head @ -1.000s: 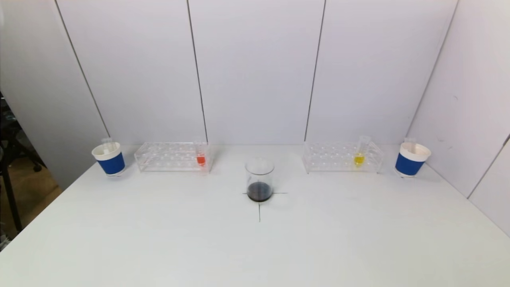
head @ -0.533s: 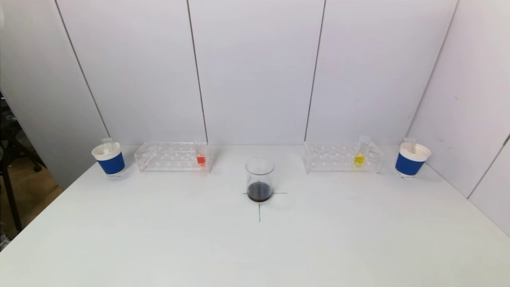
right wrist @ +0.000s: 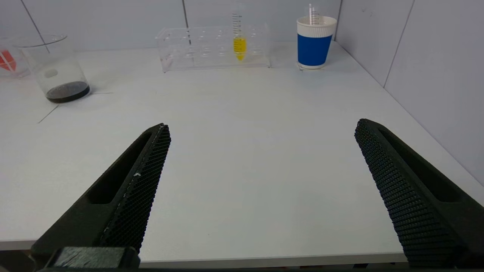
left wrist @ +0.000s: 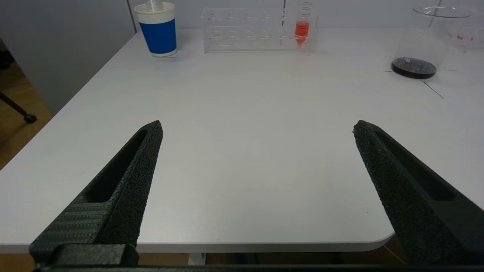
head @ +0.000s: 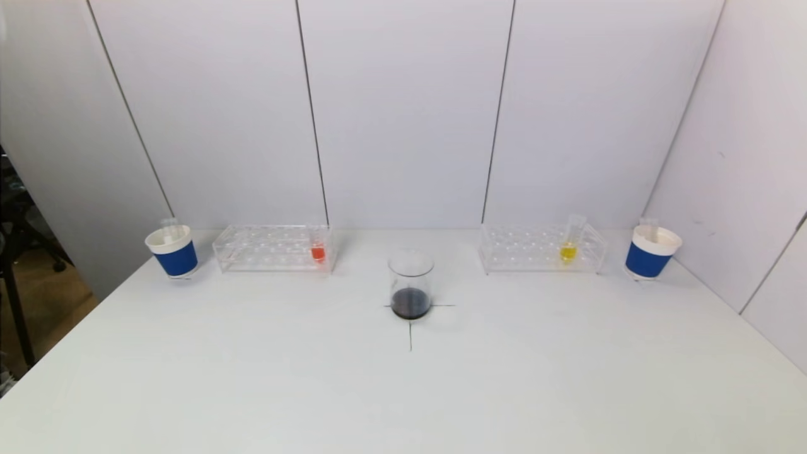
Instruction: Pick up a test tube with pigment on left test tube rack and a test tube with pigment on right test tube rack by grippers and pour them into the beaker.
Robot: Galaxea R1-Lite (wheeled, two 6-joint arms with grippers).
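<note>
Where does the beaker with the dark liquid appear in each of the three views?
Head view: beaker at the centre, on the black cross mark.
Left wrist view: beaker in the upper right corner.
Right wrist view: beaker at the upper left.
Shared landmark: the cross mark under it.

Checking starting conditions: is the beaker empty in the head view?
No, the beaker on the table's cross mark already holds a dark layer of liquid at its bottom.
</note>
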